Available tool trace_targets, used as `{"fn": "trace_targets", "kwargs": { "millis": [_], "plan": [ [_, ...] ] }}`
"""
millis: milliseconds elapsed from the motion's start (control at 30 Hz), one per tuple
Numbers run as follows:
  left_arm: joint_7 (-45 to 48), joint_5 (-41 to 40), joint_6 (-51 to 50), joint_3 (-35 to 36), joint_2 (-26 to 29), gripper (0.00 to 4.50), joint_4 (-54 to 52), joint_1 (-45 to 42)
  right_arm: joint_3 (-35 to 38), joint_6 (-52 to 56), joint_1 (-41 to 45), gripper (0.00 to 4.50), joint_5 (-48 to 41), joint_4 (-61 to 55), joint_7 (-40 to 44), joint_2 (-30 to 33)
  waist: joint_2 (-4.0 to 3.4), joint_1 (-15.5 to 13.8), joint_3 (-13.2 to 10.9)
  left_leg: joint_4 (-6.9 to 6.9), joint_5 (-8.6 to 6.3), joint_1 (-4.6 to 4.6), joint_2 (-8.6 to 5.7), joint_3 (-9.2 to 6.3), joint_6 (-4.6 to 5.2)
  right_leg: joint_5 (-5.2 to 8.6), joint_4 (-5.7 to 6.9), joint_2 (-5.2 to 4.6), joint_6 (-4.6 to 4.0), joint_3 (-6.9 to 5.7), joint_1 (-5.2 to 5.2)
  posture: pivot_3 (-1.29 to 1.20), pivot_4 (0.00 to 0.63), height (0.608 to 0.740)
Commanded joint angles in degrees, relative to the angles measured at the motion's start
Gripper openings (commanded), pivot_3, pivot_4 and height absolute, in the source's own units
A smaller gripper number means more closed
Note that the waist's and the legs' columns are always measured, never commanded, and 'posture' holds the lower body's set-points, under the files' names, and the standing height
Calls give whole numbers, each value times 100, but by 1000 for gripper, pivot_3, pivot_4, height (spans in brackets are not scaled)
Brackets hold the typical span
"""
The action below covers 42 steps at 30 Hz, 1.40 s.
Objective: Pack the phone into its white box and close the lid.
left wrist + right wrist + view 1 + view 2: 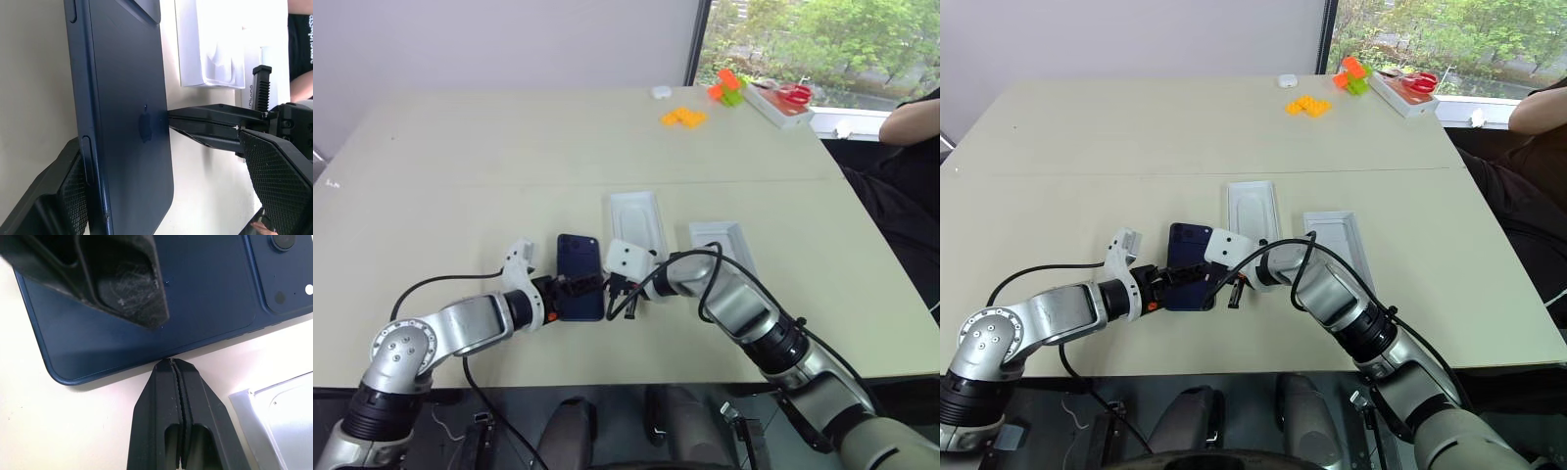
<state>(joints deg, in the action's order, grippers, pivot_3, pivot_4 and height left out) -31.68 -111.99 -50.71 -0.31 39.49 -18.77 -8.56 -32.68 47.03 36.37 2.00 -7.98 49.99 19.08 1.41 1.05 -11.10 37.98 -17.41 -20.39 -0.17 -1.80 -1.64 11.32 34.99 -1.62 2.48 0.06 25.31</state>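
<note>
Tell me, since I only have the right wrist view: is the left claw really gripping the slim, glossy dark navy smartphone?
Observer: No. The left claw is open across the smartphone; one pad sits at its edge, the other pad stands clear.
Operator: And that white corner I see?
Observer: It belongs to a shallow white rectangular cardboard tray lying to the smartphone's right, by your shut right claw. A second such tray lies further right. I can't tell box from lid.
Operator: Anyone nearby?
Observer: A person's arm rests past the beige table's far right corner.
</note>
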Motion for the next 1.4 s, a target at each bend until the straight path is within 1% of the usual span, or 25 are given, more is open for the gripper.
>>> {"fn": "trace_targets", "kwargs": {
  "millis": [33, 167, 433, 533, 567, 667, 833, 933, 1000, 1100, 1167, 1200, 1333, 1400],
  "plan": [
    [-3, -101, -21, 76, -8, 3113, -26, 57, -164, 6, 0, 0, -94, -37, 76, -68, 1, 1, 0, 0, 0, -1, 0, 0, 0, 0, 0, 0, 0, 0, 1, 0, 150, 740],
    [45, -101, -37, 138, 82, 1101, -46, 65, -165, -7, 12, 0, -89, -19, 71, -67, 2, 3, -3, 0, 0, -3, 0, 0, 0, 0, 0, 1, 0, 0, 3, 0, 150, 740],
    [114, -101, 5, 312, 58, 1101, -53, 217, -153, -10, 23, 0, -89, 9, 51, -79, 2, 12, -3, -1, 0, -4, 2, 0, 0, 0, 0, 2, 0, 0, 5, 0, 150, 740],
    [178, -101, 21, 429, 6, 186, -67, 290, -149, -40, 34, 0, -66, 21, 33, -71, 3, 9, -2, -1, 0, -4, 2, 0, 0, 0, 0, 1, 0, 0, 5, 0, 150, 740],
    [197, -101, 17, 461, 14, 41, -80, 310, -142, -63, 43, 0, -45, 24, 15, -58, 1, 16, -3, -1, 0, -3, 2, 0, 0, 1, -2, 1, 0, -1, 5, 0, 150, 740],
    [258, -101, -10, 523, 52, 41, -121, 348, -98, -145, 83, 0, -9, 38, 3, 5, 1, 17, -5, -2, 0, -4, 3, 0, 0, 1, -2, 4, 0, -1, 7, 0, 150, 740],
    [508, -101, 32, 830, 72, 41, -235, 513, 66, -164, 51, 0, -55, -315, 152, 398, -2, -1, -11, -3, 0, -12, 3, 0, 0, 1, -2, 2, 0, -1, 13, 0, 150, 740],
    [673, -101, 223, 1089, 8, 41, -465, 353, 256, -204, -114, 0, -131, -955, 359, 971, -4, -51, -20, -2, 0, -26, 2, -4, -1, 1, -13, -6, 0, -6, 15, 0, 150, 740],
    [720, -101, 290, 1166, -100, 41, -514, 274, 425, -128, -197, 0, -289, -1315, 474, 1245, -4, -55, -20, -1, 0, -51, 1, -4, -1, 0, -33, -11, 2, -18, 19, 0, 150, 740],
    [666, -101, 348, 1116, -319, 41, -449, -75, 726, -40, -339, 0, -533, -1805, 635, 1623, -4, -49, -20, 0, 1, -87, 0, -7, -2, -14, -64, -14, 13, -23, 32, 0, 150, 740],
    [562, -101, 396, 1014, -532, 41, -362, -394, 811, -62, -414, 0, -604, -1959, 658, 1768, -3, -50, -20, 0, 2, -100, -3, -7, -3, -31, -71, -14, 3, -23, 41, 0, 150, 740],
    [509, -101, 398, 984, -615, 41, -320, -510, 830, -63, -429, 0, -632, -1991, 656, 1803, -3, -46, -20, 0, 1, -101, -5, -7, -3, -36, -75, -14, 11, -22, 41, 0, 150, 740],
    [48, -101, 459, 493, -1375, 41, 266, -1555, 982, -5, -529, 0, -619, -1969, 479, 1934, -2, -107, -21, 2, 1, -106, -12, -6, -4, -38, -82, -15, 13, -23, 39, 0, 150, 740],
    [-168, -101, 422, 297, -1594, 41, 576, -1871, 1040, 19, -552, 0, -612, -1945, 410, 1962, 1, -170, -21, 9, 2, -105, -18, -4, -5, -39, -81, -17, 11, -23, 37, 0, 150, 740]
  ]
}}
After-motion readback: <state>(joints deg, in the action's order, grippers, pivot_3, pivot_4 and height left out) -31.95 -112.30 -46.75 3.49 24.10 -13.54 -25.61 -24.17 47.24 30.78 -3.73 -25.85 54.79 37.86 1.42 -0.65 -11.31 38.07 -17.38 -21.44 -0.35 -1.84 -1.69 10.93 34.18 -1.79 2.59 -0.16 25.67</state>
